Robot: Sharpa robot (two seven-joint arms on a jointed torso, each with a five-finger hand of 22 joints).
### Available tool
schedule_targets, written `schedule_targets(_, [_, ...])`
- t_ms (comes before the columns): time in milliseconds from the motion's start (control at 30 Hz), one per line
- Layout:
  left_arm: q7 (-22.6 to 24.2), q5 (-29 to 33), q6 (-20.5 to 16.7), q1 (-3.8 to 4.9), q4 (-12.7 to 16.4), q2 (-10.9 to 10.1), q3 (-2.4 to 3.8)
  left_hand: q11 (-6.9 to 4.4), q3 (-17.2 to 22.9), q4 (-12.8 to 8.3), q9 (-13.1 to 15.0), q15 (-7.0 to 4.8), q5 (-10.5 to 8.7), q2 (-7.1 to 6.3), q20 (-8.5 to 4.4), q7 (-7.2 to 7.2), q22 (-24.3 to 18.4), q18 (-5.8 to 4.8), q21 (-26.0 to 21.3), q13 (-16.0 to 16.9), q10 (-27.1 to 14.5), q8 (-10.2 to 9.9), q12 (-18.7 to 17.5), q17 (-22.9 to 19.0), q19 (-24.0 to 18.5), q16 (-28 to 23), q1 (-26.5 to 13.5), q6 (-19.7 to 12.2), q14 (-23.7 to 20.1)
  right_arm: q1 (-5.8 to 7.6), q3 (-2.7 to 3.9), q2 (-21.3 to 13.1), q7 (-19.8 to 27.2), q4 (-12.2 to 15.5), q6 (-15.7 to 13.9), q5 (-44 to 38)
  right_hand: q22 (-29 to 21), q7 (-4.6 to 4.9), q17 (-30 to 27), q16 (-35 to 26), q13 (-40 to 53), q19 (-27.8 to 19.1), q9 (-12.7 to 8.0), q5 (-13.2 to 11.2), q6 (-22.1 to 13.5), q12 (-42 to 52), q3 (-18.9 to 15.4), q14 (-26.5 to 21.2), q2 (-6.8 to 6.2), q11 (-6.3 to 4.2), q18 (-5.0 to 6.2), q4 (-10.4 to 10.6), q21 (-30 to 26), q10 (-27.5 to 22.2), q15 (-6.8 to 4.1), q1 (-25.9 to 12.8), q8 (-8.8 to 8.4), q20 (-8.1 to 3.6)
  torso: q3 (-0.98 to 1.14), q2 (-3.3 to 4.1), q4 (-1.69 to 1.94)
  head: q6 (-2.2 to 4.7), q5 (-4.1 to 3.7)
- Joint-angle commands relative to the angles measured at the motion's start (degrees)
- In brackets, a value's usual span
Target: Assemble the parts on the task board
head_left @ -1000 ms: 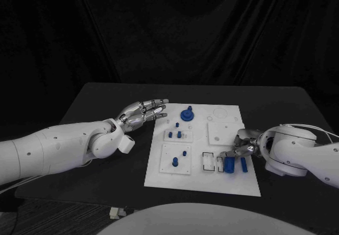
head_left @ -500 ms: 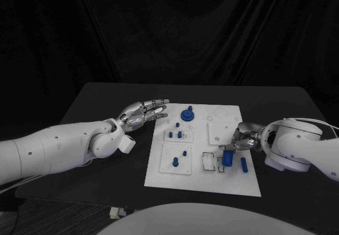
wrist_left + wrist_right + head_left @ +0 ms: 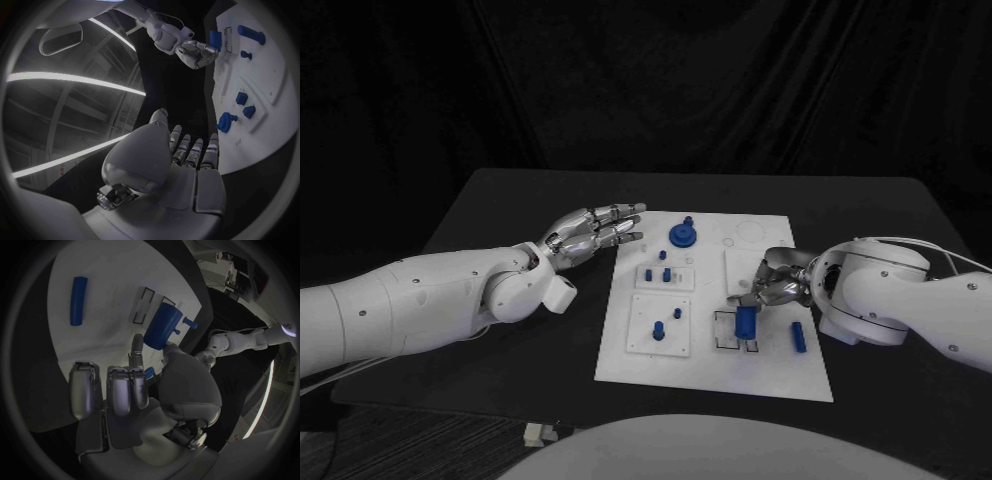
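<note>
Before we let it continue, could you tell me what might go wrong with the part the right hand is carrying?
1. The right hand pinches the blue cylinder at one end only, so it could tilt or slip.
2. It hangs over the black-outlined slots on the task board; a misaligned descent may jam on an edge.
3. The loose blue bar lies nearby and might be nudged.

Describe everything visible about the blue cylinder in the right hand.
The blue cylinder is a short, thick, matte piece, plastic by its look, with a flat end face seen in the right wrist view. The right hand pinches it between its fingertips and holds it tilted over the task board, above the small black-outlined rectangular slots on the board's near right part. Whether its lower end touches the board cannot be told. A slimmer blue bar lies apart, beside it.
</note>
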Motion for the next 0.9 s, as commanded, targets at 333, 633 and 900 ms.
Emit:
schedule_targets(333, [0.3,0.4,0.8,-0.09,0.1,0.0,0.06,-0.22,0.4,0.1,-0.1,0.44,0.35,0.05,0.04,0.32,-0.1,0.15,0.2,0.0,-0.4,-0.3,-0.4,0.0,0.1,-0.2,0.4,0.0,0.0,-1.91,0.01,2.6,0.3,-1.2,0.4,-2.6,12.3,0.21,15.0,0.1,15.1,2.3,2.0,-0.6,-1.3,0.2,1.1,6.0,1.53,-0.19,1.13,-1.5,-0.4,6.0,-0.24,2.2,-0.12,-0.28,-0.01,0.04,0.05,-0.01,0.15])
schedule_targets(633, [0.1,0.4,1.0,-0.12,0.1,0.1,0.06,-0.22,0.4,0.1,-0.1,0.45,0.4,0.1,0.04,0.34,-0.2,0.14,0.2,0.0,-0.4,-0.3,-0.4,0.0,0.1,-0.2,0.4,0.0,0.0,-2.25,0.01,3.2,0.4,-1.5,0.5,-3.1,12.4,0.5,15.1,0.2,15.1,2.4,2.7,-2.9,-1.9,0.2,0.7,6.0,1.45,0.05,1.1,-0.8,-0.3,6.0,-0.04,1.8,-0.05,-0.1,0.0,-0.01,-0.03,-0.01,0.24])
schedule_targets(900, [0.0,0.4,1.2,-0.15,0.0,0.1,0.06,-0.24,0.4,0.1,-0.1,0.48,0.48,0.16,0.03,0.38,-0.2,0.11,0.2,0.0,-0.4,-0.3,-0.4,0.0,0.1,-0.3,0.4,0.0,0.0,-2.31,0.01,3.4,0.2,-1.6,0.8,-3.5,12.4,0.8,15.0,0.1,15.1,2.4,3.8,-12.4,-2.4,0.2,-1.5,6.0,-0.94,0.37,1.1,1.7,-0.4,6.0,0.24,-0.6,0.11,0.21,0.0,0.02,-0.02,-0.01,0.5])
